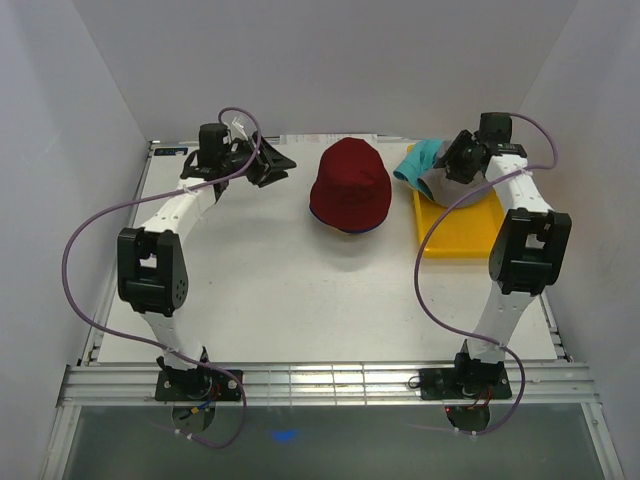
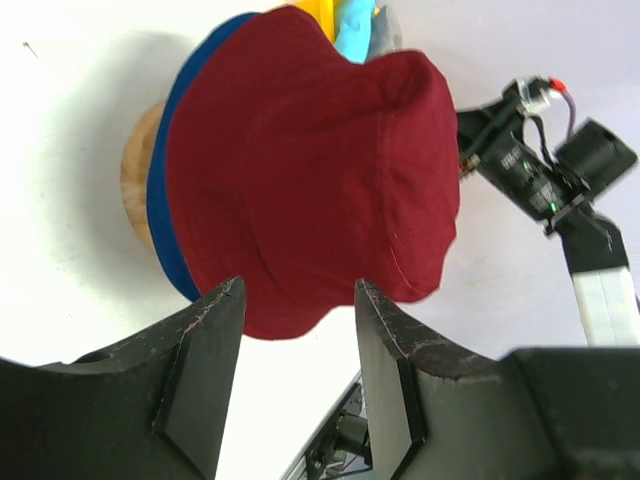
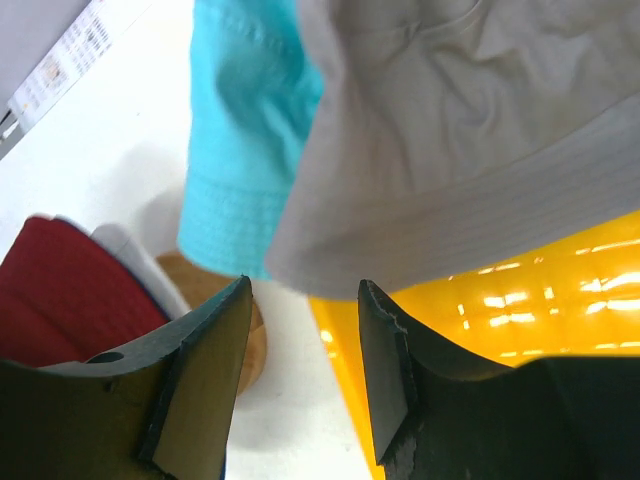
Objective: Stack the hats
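a dark red bucket hat (image 1: 350,185) of woven cloth, with a rounded crown and a soft drooping brim, sits in the upper middle of the top view on the white table (image 1: 300,300). under it a thin royal blue fabric brim (image 1: 345,229) shows along its lower edge. in the left wrist view that blue hat lies nested beneath the red one, both over a rounded pale wooden stand (image 2: 135,185) with visible grain.

at the upper right of the top view a teal fabric hat (image 1: 418,160) and a light grey fabric hat (image 1: 432,187) lie crumpled together at the upper left corner of a flat, glossy yellow plastic tray (image 1: 465,225). in the right wrist view the grey cloth shows fine stitched rows along its brim and lies partly over the teal one.

the left gripper (image 1: 275,160) is at the upper left of the top view, apart from the red hat. its black, scuffed fingers (image 2: 210,340) stand parted, with nothing between them.

the right gripper (image 1: 450,165) is over the teal and grey hats. its fingers (image 3: 215,340) are spread, and the gap shows only table, tray and the edge of the wooden stand. the grey brim's edge lies just at the tips; whether it touches them i cannot tell.
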Controlling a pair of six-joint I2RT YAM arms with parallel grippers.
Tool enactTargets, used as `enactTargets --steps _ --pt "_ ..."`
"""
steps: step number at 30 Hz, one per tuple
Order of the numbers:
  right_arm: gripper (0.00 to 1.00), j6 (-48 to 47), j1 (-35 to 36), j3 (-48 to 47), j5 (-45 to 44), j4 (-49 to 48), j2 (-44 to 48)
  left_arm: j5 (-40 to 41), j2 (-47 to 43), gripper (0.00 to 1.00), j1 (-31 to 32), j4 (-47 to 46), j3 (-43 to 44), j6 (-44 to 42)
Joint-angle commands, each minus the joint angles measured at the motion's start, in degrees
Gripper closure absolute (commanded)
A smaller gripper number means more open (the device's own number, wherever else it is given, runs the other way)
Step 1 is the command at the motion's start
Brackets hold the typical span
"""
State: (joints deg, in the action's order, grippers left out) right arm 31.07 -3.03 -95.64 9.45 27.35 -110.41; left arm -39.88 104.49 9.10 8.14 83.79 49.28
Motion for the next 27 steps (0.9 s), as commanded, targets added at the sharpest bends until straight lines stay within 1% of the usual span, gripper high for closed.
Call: enactTargets --steps 1,6,13,17,19,24,25,26,27 --pt "0.47 -1.19 -0.49 -6.3 -2.6 2.08 -3.57 -2.48 -5.69 0.42 -0.05 -0.58 -1.7 -1.46" --pt "0.46 -2.5 -0.58 -9.65 -4.88 2.96 -6.48 -3.8 -8.42 0.42 0.04 -0.93 -3.01 -1.2" --pt "0.46 -3.74 -0.49 -16.86 -4.97 3.41 -12.54 -4.42 -11.32 0.42 0.47 -0.58 -4.42 -1.02" --pt "0.48 -4.18 -0.49 -20.72 -4.36 4.72 -15.8 -4.59 -12.73 0.42 0.83 -0.14 -4.77 -0.94" --pt "0.49 -4.35 -0.4 -20.56 -4.18 4.38 -16.33 -4.77 -13.25 0.42 0.92 0.21 -4.69 -0.85" --pt "0.56 -5.58 -0.4 -20.46 -4.0 4.28 -17.38 -5.3 -14.22 0.42 1.62 0.21 -4.51 -0.15" --pt "0.59 -5.67 -0.4 -20.56 -3.92 4.55 -17.47 -5.38 -14.48 0.42 1.88 0.29 -4.51 -0.23" --pt "0.68 -5.84 -0.4 -20.56 -3.92 4.72 -17.47 -5.39 -14.92 0.42 2.14 0.21 -4.51 -0.15" --pt "0.72 -5.85 -0.4 -20.21 -4.0 4.81 -17.21 -5.12 -15.19 0.42 2.32 -0.05 -4.86 -0.06"
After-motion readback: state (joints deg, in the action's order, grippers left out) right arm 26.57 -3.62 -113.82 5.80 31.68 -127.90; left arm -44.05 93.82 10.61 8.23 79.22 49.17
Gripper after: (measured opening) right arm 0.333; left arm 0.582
